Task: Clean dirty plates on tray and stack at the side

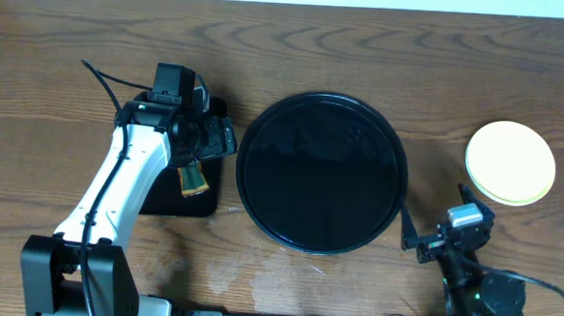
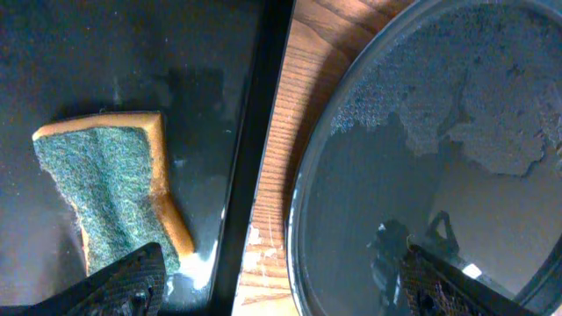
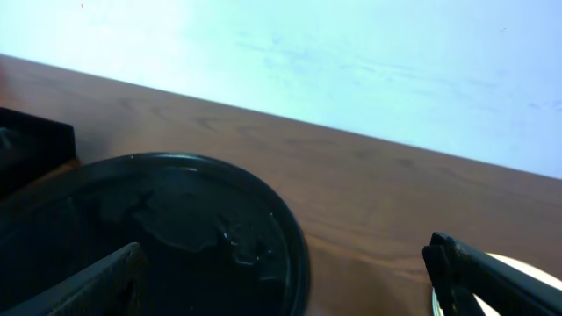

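Note:
The round black tray [image 1: 320,170] lies mid-table with no plate on it; wet streaks show on its surface [image 2: 421,175] [image 3: 176,219]. The plates [image 1: 511,162] sit in a stack on the table to the right of the tray, a pale yellow one on top; the ones below show only as thin pale green edges. A sliver of the stack [image 3: 537,269] shows behind the right finger. My left gripper [image 1: 215,135] [image 2: 281,290] hangs open over the gap between the rectangular tray and the round tray, holding nothing. My right gripper [image 1: 438,217] [image 3: 290,290] is open and empty near the round tray's front right rim.
A smaller rectangular black tray [image 1: 178,203] [image 2: 132,53] lies left of the round tray, wet, with a green and yellow sponge [image 1: 194,179] [image 2: 110,184] on it. A damp patch [image 1: 257,273] marks the wood in front. A pale wall [image 3: 351,53] runs behind the table.

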Tool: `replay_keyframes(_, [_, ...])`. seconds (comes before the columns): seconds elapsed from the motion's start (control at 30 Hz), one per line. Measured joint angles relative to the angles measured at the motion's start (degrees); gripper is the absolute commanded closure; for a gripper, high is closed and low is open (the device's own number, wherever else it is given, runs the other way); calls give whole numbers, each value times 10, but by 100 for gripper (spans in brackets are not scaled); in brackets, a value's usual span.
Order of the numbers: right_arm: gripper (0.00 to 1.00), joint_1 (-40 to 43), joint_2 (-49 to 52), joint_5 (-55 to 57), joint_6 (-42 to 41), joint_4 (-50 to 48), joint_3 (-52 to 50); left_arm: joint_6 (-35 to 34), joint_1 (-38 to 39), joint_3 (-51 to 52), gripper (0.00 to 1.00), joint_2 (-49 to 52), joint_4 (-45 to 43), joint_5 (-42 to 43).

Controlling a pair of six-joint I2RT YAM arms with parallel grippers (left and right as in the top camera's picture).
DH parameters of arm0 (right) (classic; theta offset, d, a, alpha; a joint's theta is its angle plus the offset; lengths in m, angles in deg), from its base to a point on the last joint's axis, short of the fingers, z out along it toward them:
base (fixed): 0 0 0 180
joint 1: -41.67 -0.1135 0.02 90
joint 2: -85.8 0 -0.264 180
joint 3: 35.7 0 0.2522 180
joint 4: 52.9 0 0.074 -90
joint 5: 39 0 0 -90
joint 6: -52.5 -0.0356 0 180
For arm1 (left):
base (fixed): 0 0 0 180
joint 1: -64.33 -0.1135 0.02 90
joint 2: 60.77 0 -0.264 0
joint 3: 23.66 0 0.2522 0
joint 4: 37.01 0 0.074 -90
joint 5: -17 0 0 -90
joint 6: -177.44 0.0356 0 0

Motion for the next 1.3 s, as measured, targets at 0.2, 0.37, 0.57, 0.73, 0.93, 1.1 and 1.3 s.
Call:
replay_keyframes(0.2, [1, 0, -14, 0, 0, -103, -69, 0, 0, 0, 14, 0, 0, 0])
replay_keyframes(0.37, [1, 10, -14, 4, 0, -109, -85, 0, 0, 0, 14, 0, 0, 0])
replay_keyframes(0.57, [1, 10, -14, 5, 0, -90, -85, 0, 0, 0, 14, 0, 0, 0])
replay_keyframes(0.73, [1, 10, -14, 5, 0, -90, -85, 0, 0, 0, 14, 0, 0, 0])
replay_keyframes(0.93, [1, 10, -14, 5, 0, -90, -85, 0, 0, 0, 14, 0, 0, 0])
replay_keyframes(1.1, [1, 10, -14, 5, 0, -90, -85, 0, 0, 0, 14, 0, 2, 0])
replay_keyframes(1.3, [1, 10, -14, 5, 0, -90, -85, 0, 4, 9, 14, -35, -18, -27])
